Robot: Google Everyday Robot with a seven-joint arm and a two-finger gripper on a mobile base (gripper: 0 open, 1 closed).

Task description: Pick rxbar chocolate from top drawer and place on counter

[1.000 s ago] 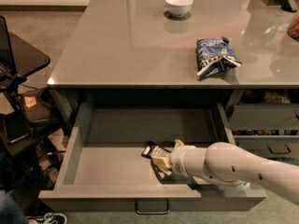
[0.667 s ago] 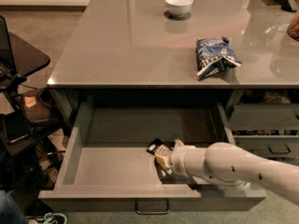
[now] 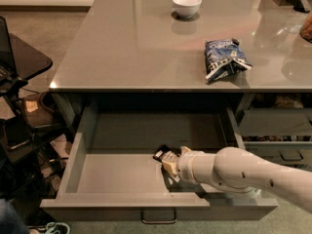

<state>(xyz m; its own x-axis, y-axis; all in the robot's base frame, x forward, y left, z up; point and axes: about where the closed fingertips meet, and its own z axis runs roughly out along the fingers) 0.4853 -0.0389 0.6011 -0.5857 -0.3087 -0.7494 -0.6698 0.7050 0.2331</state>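
Note:
The top drawer (image 3: 73, 162) is pulled open under the counter (image 3: 131, 48), with its metal handle (image 3: 158, 217) at the front. My gripper (image 3: 169, 163) reaches into the drawer from the right, low over its floor near the middle. It is shut on the rxbar chocolate (image 3: 160, 153), whose black end sticks out at the gripper's upper left. The rest of the bar is hidden by the fingers. The white arm covers the drawer's right front part.
A white bowl (image 3: 186, 5) stands at the back of the counter. A blue-and-white snack bag (image 3: 224, 58) lies near the counter's front right edge. A black side table (image 3: 24, 57) stands to the left. Narrower grey drawers (image 3: 278, 126) are on the right.
The gripper has closed on the black bar, which has shifted a little to the right.

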